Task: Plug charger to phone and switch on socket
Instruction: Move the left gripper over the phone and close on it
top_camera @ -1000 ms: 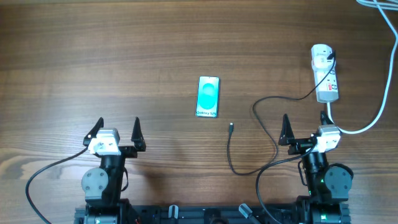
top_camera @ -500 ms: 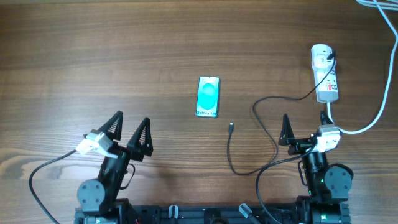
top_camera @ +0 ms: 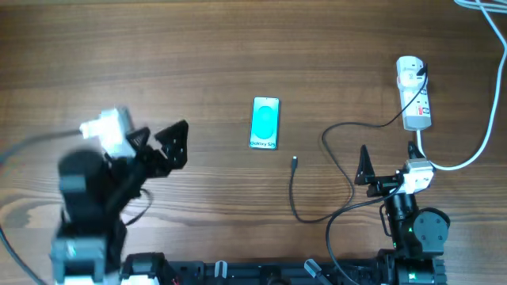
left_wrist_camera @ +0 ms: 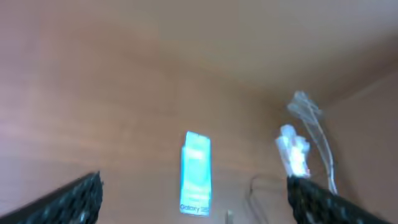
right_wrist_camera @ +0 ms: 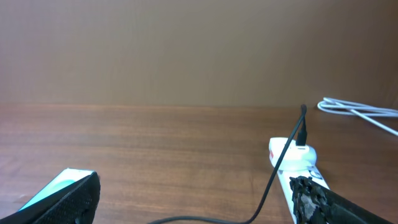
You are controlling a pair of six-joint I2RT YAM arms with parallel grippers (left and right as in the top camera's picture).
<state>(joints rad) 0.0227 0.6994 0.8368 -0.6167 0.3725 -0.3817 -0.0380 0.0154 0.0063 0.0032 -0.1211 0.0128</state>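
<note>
The phone point(top_camera: 265, 123) lies flat at the table's middle with its cyan screen up; it also shows in the left wrist view point(left_wrist_camera: 196, 171) and at the lower left of the right wrist view point(right_wrist_camera: 59, 182). The charger's metal-tipped connector point(top_camera: 295, 162) lies loose just right of and below the phone. Its thin black cable point(top_camera: 323, 142) loops to a black plug point(top_camera: 421, 74) seated in the white socket point(top_camera: 414, 103) at far right, also in the right wrist view point(right_wrist_camera: 297, 157). My left gripper point(top_camera: 158, 142) is open and empty, raised, left of the phone. My right gripper point(top_camera: 388, 165) is open and empty below the socket.
A thicker white lead point(top_camera: 483, 138) runs from the socket's near end up the right edge of the table and off the top corner. The robots' black cables trail near both arm bases at the front edge.
My left arm has lifted and swung away from the front edge, its gripper now turned toward the phone and blurred. The right arm, phone, cable and socket have not moved.
</note>
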